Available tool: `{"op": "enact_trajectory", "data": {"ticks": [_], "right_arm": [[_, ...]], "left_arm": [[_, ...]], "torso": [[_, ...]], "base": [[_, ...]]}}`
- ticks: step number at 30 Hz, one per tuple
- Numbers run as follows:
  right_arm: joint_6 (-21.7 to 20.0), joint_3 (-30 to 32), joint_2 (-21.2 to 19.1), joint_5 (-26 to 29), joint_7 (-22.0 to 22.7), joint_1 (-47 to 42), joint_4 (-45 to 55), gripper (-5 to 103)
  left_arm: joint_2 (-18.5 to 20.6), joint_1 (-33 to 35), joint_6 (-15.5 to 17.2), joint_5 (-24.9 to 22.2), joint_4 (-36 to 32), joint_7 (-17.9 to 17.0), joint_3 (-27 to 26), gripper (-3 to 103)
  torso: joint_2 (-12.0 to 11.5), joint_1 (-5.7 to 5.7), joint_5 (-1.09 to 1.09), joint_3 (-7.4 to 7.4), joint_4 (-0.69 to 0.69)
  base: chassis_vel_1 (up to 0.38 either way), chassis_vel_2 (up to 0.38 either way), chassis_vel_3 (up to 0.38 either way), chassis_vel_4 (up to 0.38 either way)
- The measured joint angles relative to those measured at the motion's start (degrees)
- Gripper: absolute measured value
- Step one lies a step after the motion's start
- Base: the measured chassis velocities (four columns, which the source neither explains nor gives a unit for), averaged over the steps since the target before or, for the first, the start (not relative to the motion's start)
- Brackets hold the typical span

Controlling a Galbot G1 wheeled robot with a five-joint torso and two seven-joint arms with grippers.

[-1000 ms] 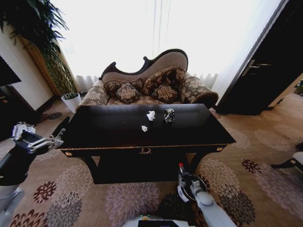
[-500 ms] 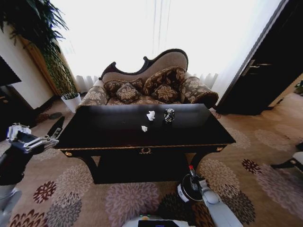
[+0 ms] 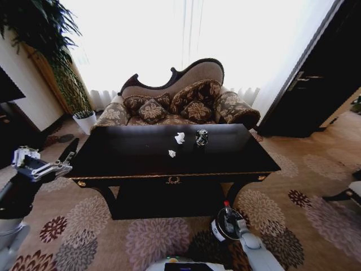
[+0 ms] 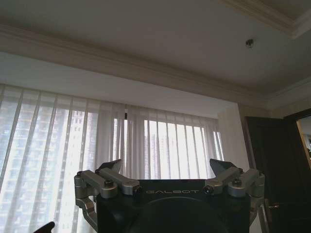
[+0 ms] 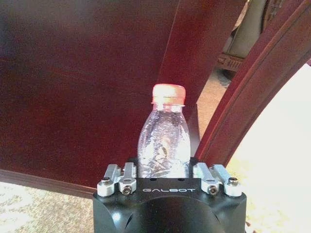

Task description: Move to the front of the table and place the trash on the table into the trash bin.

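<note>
Since a second ago the right gripper [image 3: 228,221] has carried the bottle [image 3: 227,213] rightward and down, from beside the table's front face to over the trash bin [image 3: 218,230], while the left gripper [image 3: 45,165] has only wavered slightly off the table's left end.

Going left to right: the left gripper hangs in the air off the front-left corner of the table [image 3: 135,161], tilted up towards the curtains, its jaws spread wide with nothing between them in its wrist view [image 4: 168,171]. On the tabletop, a small paper ball [image 3: 171,153] lies near the centre, a larger paper ball [image 3: 180,138] sits towards the back edge, and the dark can [image 3: 201,137] stands just beside that one, to its right. Below the front edge, right of the gold ornament, the right gripper is opening around the lower body of the clear bottle [image 5: 164,141], its red cap [image 5: 168,93] pointing away from the wrist towards the table's dark underside.

The bin sits close to the table's front-right leg and is partly hidden by the arm, so the risk, as I judge it, is a release off-centre: the bottle could strike the black rim and roll onto the carpet, or the arm could nudge the light bin over. The tilted grasp could also let the bottle tip and lodge across the opening.
</note>
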Motion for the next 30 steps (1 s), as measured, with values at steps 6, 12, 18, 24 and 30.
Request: {"op": "enact_trajectory", "data": {"ticks": [6, 12, 18, 24, 30], "right_arm": [[0.02, 0.53, -0.18, -0.02, -1.78, -1.4, 1.26, 69], [0.18, 0.67, -0.34, 0.02, -2.22, -2.63, 2.96, 90], [0.25, 0.63, 0.27, 0.53, -2.84, -4.39, 6.13, 100], [0.48, 0.59, 1.05, 2.04, -3.41, -6.71, 9.69, 100], [3.88, 1.8, 2.25, 4.61, -14.59, -13.46, 19.68, 100]], "left_arm": [[-0.21, 0.09, -0.05, -0.05, -0.38, 0.02, 0.03, 100], [-0.57, 0.16, -0.15, -0.06, -0.74, 0.08, 0.2, 100], [-0.66, 0.13, -0.24, -0.06, -0.86, 0.14, 0.34, 100], [-0.47, 0.1, -0.69, -0.1, -0.8, 0.18, 0.38, 100], [0.08, -0.26, -1.08, -0.39, -0.26, 0.2, 0.55, 100]], "torso": [[0.0, 0.0, 0.0, 0.0, 0.0], [0.0, 0.0, 0.0, 0.0, 0.0], [0.0, 0.0, 0.0, 0.0, 0.0], [0.0, 0.0, 0.0, 0.0, 0.0], [0.0, 0.0, -0.02, 0.0, 0.0]], "base": [[0.0, 0.0, 0.0, 0.0], [0.0, 0.0, 0.0, 0.0], [0.0, 0.0, 0.0, 0.0], [0.0, 0.0, 0.0, 0.0], [0.0, 0.0, 0.0, 0.0]]}}
